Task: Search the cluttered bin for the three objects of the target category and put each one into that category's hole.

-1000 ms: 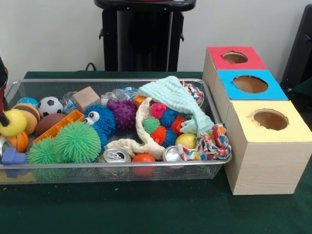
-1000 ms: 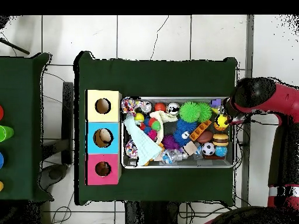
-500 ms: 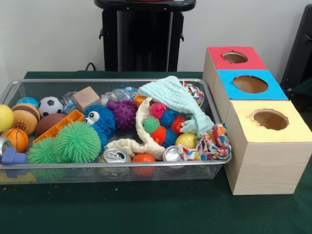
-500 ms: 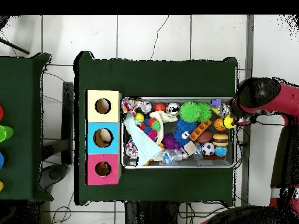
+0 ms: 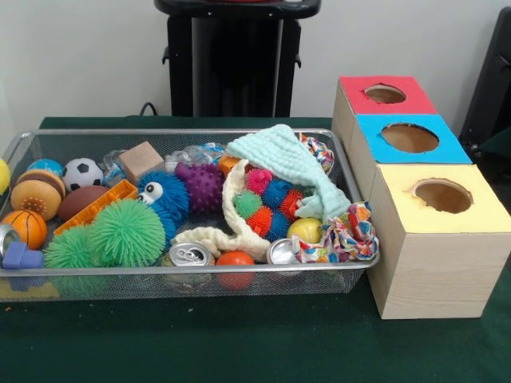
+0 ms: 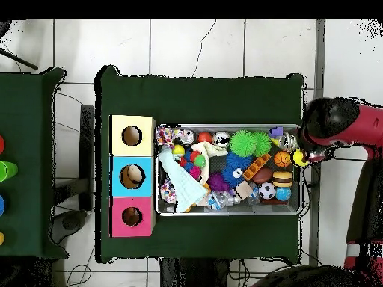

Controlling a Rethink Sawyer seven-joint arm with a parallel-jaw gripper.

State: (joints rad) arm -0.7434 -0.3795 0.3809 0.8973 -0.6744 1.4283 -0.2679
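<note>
Overhead only, the gripper (image 6: 304, 157) clasps a yellow ball (image 6: 299, 157) beside the bin (image 6: 227, 211)

The bin (image 5: 239, 275) is fine silvery wire mesh with a smooth metal rim, standing on matt green cloth (image 5: 239, 343). The boxes (image 5: 435, 263) show pale wood grain under matt coloured tops. Inside lie soft rubbery spiky balls (image 5: 126, 231), shiny metal cans (image 5: 190, 255) and a crinkled cloth (image 5: 283, 159).

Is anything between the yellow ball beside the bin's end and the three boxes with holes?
Yes: the whole wire mesh bin of toys lies between the yellow ball and the wooden boxes; its heaped mint cloth rises highest.
</note>
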